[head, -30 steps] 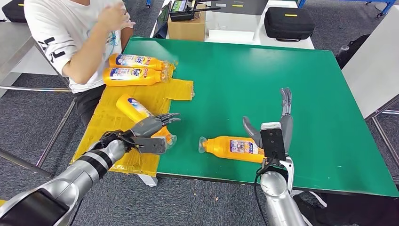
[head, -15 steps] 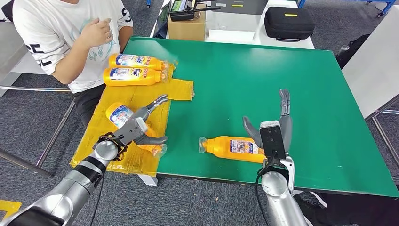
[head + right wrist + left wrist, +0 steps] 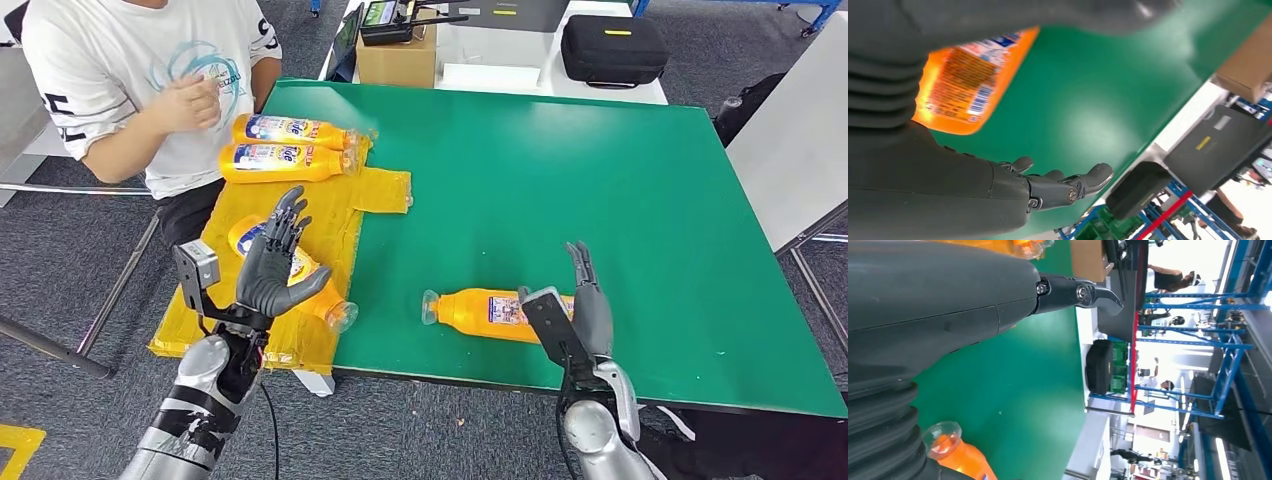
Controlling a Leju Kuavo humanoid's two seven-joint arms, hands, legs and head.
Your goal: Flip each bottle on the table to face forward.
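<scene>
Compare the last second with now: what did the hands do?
The left hand let go of the bottle on the yellow mat and lifted, fingers spread. The right hand tilted over beside the second bottle. Both far bottles stayed put.

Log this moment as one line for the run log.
left hand: open, raised over bottle on yellow sheet | right hand: open, beside bottle on green table | two bottles by person

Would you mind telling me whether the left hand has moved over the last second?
Yes. The left hand has lifted off the bottle on the yellow mat and turned fingers-up, drawing back toward the mat's near-left corner.
</scene>
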